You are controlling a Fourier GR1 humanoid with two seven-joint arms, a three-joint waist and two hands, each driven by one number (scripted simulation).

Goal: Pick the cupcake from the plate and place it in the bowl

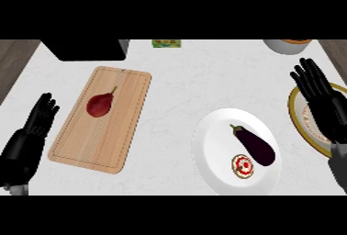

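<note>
Left hand (30, 137) low at left edge, fingers (46, 108) straight and together, held above table (176, 82) beside wooden cutting board (102, 119) with a red pear-like fruit (100, 104) on it. Right hand (324, 103) at right edge, fingers (308, 75) straight and slightly spread, holding nothing, over gold-rimmed bowl (295, 110). Cupcake (243, 165) on white plate (217, 151), touching or just beside dark eggplant (256, 144), apart from both hands.

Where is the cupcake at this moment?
In the head view, the cupcake sits on the white plate at the lower right, just below-left of the eggplant lying on the same plate.
</note>
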